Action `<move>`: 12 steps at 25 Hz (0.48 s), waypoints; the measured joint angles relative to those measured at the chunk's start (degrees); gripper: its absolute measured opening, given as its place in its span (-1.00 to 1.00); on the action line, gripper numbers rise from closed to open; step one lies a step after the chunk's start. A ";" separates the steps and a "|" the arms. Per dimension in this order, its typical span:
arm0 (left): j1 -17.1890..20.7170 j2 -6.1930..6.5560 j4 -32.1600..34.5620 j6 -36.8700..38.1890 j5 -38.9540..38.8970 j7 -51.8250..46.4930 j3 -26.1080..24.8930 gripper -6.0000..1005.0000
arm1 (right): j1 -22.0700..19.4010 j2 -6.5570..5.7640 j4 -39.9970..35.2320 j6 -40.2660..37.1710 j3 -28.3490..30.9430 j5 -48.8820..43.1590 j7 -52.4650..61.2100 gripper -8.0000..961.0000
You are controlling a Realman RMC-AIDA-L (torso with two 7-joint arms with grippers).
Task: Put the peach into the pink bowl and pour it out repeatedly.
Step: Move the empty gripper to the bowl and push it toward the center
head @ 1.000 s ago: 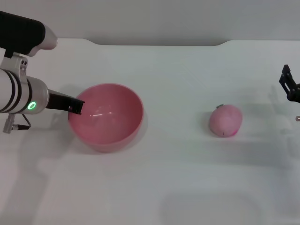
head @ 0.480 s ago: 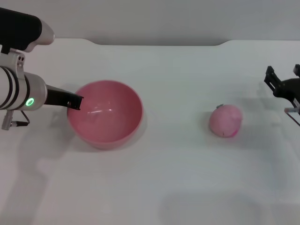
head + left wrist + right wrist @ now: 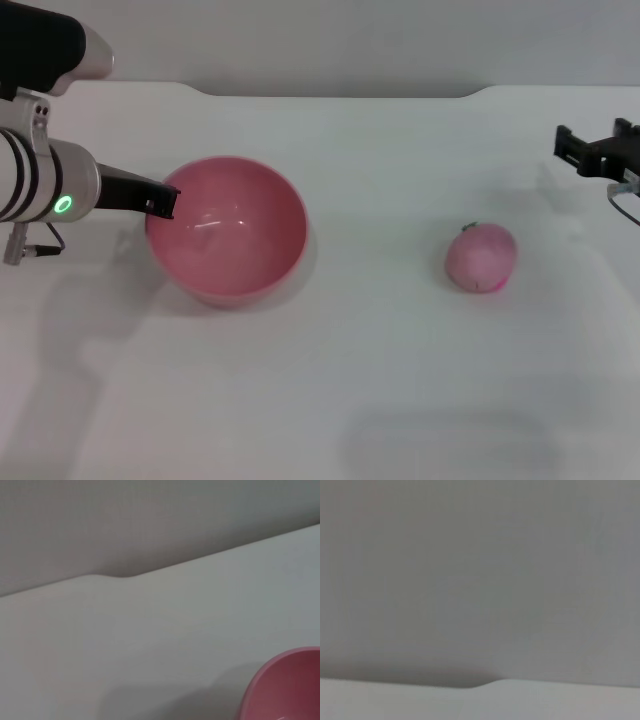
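Nearest you: bare white table (image 3: 330, 400). Next, the pink bowl (image 3: 228, 242), upright, nothing in it, your left gripper (image 3: 160, 203) pinching its left rim. Level with it and well apart to the right: the peach (image 3: 481, 258), resting on the table, untouched. Farthest: your right gripper (image 3: 598, 150) at the right edge, behind the peach and off it; it is spread. Judged progress: bowl secured; peach not yet picked, dropped in, or poured.
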 joint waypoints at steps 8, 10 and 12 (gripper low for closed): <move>0.17 0.00 -2.19 -0.52 -0.10 -0.07 -0.45 -0.90 | 1.65 0.94 9.46 19.83 5.79 -19.29 12.86 0.58; 0.22 0.00 -3.35 -0.63 -0.11 -0.08 -0.61 -0.90 | 2.34 1.00 12.99 24.70 5.57 -27.27 19.06 0.58; 0.22 0.00 -4.05 -0.65 -0.12 -0.09 -0.64 -0.90 | 2.94 1.05 15.96 29.22 5.15 -32.35 22.77 0.58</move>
